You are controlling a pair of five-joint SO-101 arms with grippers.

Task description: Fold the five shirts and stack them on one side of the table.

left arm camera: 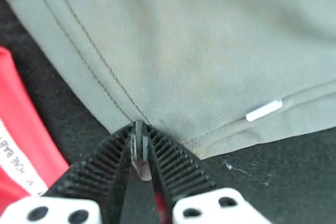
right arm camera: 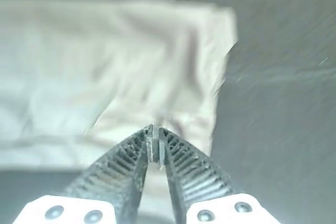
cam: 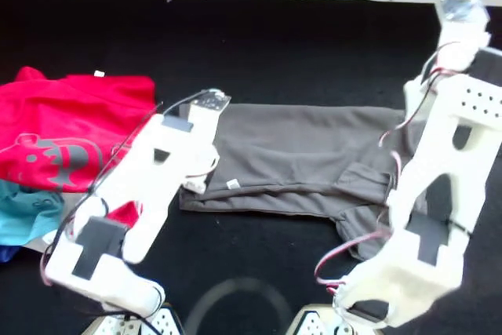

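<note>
Left hand (left arm camera: 139, 148) and right hand (right arm camera: 155, 148) pinch opposite ends of grey shirt (cam: 306, 154).

A grey shirt (cam: 306, 158) lay spread across the middle of the black table (cam: 259, 45). Its near edge was doubled over, and a sleeve was bunched toward its right end. The left arm (cam: 149, 178) leaned over the shirt's left end, and the right arm (cam: 443, 162) stood over its right end. At the table's left edge lay a red shirt (cam: 70, 127) with a grey print, just beside the grey one. A teal shirt (cam: 27, 213) touched the red shirt's near side.
</note>
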